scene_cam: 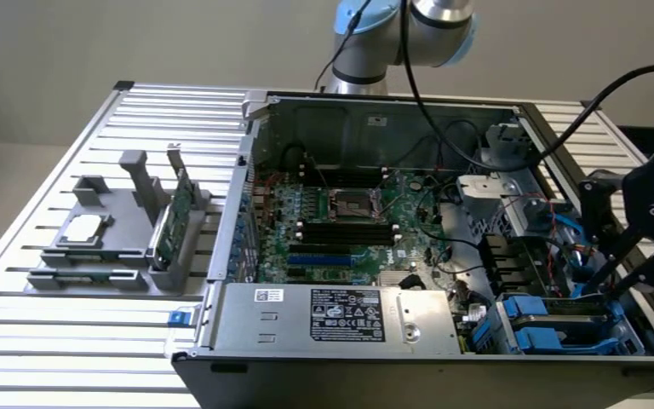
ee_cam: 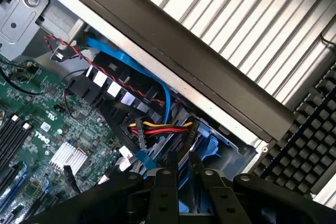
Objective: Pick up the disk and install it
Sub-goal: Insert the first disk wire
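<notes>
The gripper (ee_cam: 184, 163) was part open and empty by the blue-framed disk (ee_cam: 182, 198) at the drive bay, in a corner of the computer case (scene_cam: 361, 383) at the exterior view's right. A blue cable (ee_cam: 160, 80) and a red-yellow wire bundle (ee_cam: 160, 127) crowded the bay. The exterior view added the power supply (scene_cam: 339, 315), the motherboard (scene_cam: 339, 213) and a grey fixture (scene_cam: 111, 247) on the slatted table (scene_cam: 31, 341).

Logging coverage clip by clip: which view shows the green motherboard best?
The exterior view: the motherboard lies nearly whole in the open case, socket and slots plain. The wrist view gives one cropped part of the motherboard, with a heatsink.
</notes>
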